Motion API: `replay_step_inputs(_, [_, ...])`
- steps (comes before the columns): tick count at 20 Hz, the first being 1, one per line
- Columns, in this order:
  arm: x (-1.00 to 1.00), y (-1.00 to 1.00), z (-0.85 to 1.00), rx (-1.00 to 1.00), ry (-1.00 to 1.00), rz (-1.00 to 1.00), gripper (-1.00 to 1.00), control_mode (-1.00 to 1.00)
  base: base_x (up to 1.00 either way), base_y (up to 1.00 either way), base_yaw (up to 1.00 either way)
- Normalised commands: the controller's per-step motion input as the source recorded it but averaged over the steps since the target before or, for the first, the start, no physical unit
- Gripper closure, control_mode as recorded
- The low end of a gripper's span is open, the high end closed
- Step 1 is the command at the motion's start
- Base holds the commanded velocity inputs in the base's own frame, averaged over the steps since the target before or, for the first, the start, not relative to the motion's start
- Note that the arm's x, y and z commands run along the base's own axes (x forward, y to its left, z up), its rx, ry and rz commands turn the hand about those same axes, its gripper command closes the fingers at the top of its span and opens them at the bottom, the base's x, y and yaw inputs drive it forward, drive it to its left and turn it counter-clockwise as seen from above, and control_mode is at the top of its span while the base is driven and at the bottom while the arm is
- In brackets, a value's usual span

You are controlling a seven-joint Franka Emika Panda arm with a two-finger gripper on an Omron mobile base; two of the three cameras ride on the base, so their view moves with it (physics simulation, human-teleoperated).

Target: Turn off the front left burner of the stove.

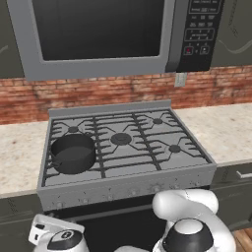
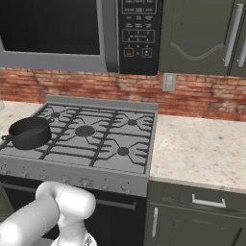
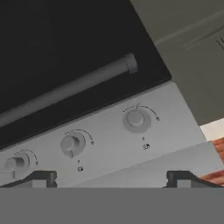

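Stove: centre of the left base view, grey steel, between bench runs. Front left burner: centre left, under a dark pot. Gripper: bottom of the hand view, jaws spread, facing three knobs, touching none.

Evenly and flatly lit throughout, rendered, no single source visible. Soft and low in resolution, with jagged edges along the grates of the stove and the brick joints. Faint dark shading inside the pot and beneath the microwave; no hard cast shadows on the bench. No glare on steel or glass. Dim over the oven door in the hand view, knob markings blurred past reading. No bending at the edges.
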Motion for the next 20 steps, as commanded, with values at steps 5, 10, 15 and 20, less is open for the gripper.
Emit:
replay_step_inputs(5, [0.07,0.0,0.0,0.0,-0.25,0.09,-1.0,-1.0,0.0,0.0,0.0])
replay_step_inputs(10, [0.18,0.0,0.0,0.02,-0.16,0.02,-1.0,-1.0,0.0,0.0,0.0])
replay_step_inputs(15, [0.39,0.0,0.0,0.03,-0.1,0.0,-1.0,-1.0,0.0,0.0,0.0])
replay_step_inputs(20, [0.25,0.0,-0.07,0.03,-0.04,0.0,-1.0,-1.0,0.0,0.0,0.0])
